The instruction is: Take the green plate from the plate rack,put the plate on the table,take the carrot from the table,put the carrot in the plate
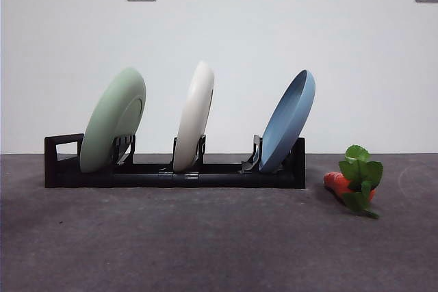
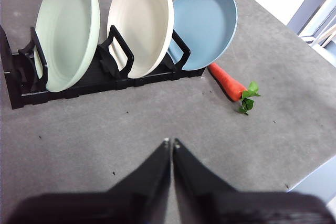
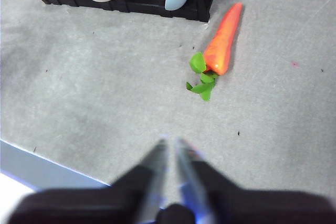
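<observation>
- Light: even, soft, moderately bright.
- Shadows: faint under rack (image 1: pixel 174 176), carrot (image 1: pixel 342 186).
- Blur: right gripper (image 3: pixel 170 141) out of focus.
- Glare: none on plates.

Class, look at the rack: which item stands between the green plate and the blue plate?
The cream-white plate stands between the green plate and the blue plate in the plate rack, clearest in the front view.

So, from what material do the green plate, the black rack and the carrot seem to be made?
The round pale sage-green plate looks like matte plastic or a composite: even colour, soft dull sheen, no glaze shine; I cannot tell which. The long low black slotted rack looks like moulded plastic, with thin uniform dividers. The small orange toy carrot looks like smooth plastic, and its flat bright green leaves look artificial.
</observation>
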Controlling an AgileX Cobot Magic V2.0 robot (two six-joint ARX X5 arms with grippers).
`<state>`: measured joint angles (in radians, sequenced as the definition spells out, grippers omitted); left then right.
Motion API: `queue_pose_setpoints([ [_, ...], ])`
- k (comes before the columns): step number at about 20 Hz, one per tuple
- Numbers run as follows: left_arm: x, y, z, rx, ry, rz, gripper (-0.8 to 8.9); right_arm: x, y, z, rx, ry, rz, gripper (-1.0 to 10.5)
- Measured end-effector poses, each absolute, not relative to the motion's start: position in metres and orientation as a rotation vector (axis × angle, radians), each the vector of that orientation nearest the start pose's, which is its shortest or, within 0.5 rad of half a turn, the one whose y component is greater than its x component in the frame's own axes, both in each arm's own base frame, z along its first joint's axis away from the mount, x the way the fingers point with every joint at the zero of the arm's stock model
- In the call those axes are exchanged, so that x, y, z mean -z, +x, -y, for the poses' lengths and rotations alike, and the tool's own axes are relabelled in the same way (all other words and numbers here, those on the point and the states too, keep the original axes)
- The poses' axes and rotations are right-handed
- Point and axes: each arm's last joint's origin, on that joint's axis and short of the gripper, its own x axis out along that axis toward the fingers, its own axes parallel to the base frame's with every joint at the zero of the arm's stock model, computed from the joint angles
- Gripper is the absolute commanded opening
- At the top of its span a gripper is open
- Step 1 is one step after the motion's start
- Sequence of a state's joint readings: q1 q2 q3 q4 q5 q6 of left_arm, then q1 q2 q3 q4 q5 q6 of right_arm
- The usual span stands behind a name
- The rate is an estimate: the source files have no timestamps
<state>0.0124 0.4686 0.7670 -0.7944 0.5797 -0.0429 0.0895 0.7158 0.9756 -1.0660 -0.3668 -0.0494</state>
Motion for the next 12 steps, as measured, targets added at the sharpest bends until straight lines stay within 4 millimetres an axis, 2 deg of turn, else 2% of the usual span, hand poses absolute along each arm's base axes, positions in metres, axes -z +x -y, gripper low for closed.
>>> queue_pose_setpoints([
  [1, -0.308, 0.083, 0.015, 0.545, -0.188, -0.501, 5.07, -0.329, 0.106, -0.02, -0.451, 0.066, -0.794, 4.4],
  [2, -0.307, 0.085, 0.015, 0.545, -0.189, -0.507, 5.95, -0.329, 0.106, -0.02, -0.451, 0.067, -0.794, 5.6],
  [3, -0.307, 0.085, 0.015, 0.546, -0.187, -0.509, 5.94, -0.329, 0.106, -0.02, -0.451, 0.067, -0.794, 6.0],
  [8, -0.308, 0.09, 0.015, 0.547, -0.182, -0.5, 5.93, -0.329, 0.106, -0.02, -0.451, 0.067, -0.795, 6.0],
  [12, -0.312, 0.108, 0.015, 0.554, -0.17, -0.471, 5.93, -0.329, 0.106, -0.02, -0.451, 0.067, -0.797, 6.0],
])
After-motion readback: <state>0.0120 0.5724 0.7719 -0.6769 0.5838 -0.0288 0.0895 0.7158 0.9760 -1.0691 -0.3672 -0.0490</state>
